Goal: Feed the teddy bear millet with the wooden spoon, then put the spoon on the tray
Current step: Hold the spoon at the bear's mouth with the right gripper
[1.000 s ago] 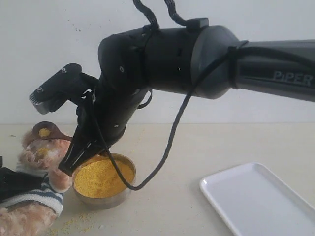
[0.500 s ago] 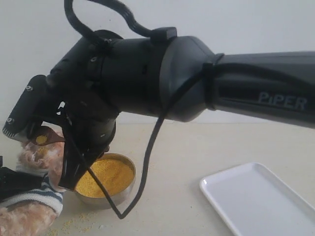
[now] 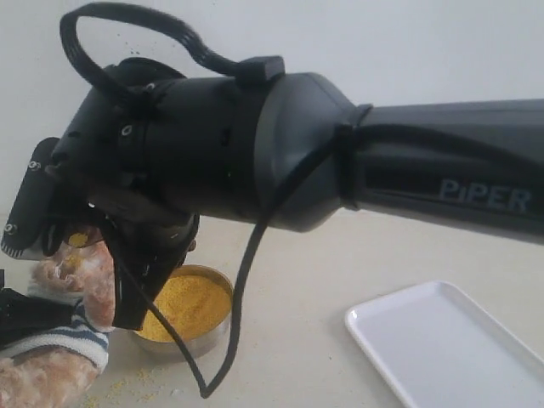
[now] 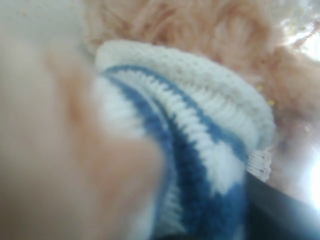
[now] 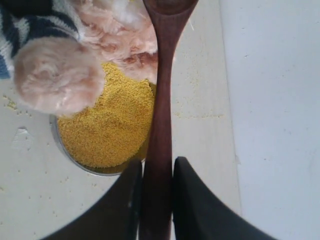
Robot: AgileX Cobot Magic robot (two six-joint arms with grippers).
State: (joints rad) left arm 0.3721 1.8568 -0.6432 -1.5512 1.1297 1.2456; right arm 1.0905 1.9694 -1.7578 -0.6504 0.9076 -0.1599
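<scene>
The teddy bear (image 3: 59,340) lies at the left edge, its striped shirt (image 4: 200,130) filling the left wrist view. My left gripper (image 3: 21,310) is pressed across its body, shut on it; one dark finger (image 4: 285,215) shows beside the shirt. The wooden spoon (image 5: 161,100) is clamped by its handle in my right gripper (image 5: 156,165). Its bowl (image 3: 76,240) carries a little millet and sits at the bear's face. A mound of millet (image 3: 191,297) fills the steel bowl (image 5: 65,150) just right of the bear. The white tray (image 3: 450,348) lies at the lower right.
My right arm's bulky black wrist (image 3: 255,144) and a looping cable (image 3: 229,340) hang over the bowl and hide much of the bear's head. Millet crumbs (image 3: 127,387) are scattered on the beige table in front of the bowl. A pale wall stands behind.
My right arm has swung left and closer to the camera, keeping the spoon's bowl at the bear's face. The bear, steel bowl and tray have stayed put.
</scene>
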